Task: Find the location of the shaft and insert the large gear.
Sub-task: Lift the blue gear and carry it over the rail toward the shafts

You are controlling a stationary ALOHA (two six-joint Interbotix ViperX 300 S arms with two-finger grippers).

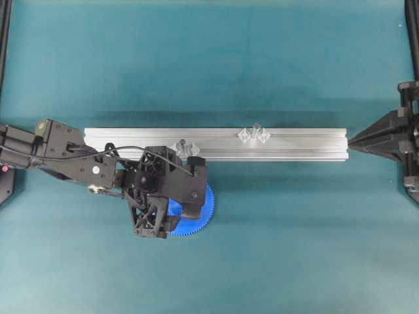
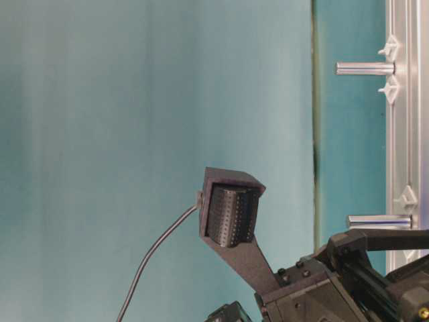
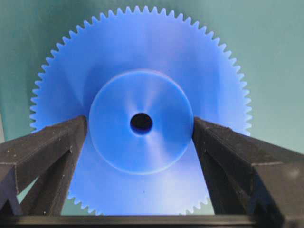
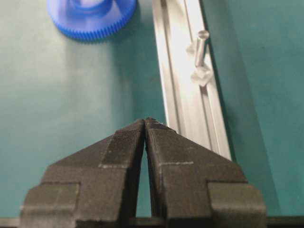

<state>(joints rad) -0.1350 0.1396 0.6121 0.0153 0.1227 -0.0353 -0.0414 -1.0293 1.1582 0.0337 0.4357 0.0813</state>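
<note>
Now lower your spread left hand [image 3: 140, 142] squarely, fingers at nine and three o'clock of the large gear [image 3: 140, 107] hub, then pinch evenly

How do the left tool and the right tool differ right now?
The left tool stands wide open, its fingers either side of the large gear's raised hub; the right tool is shut, tips meeting on nothing. The left tool hangs over the gear beside the rail; the right tool sits back at the rail's far end. Both are black, with textured fingers.
</note>
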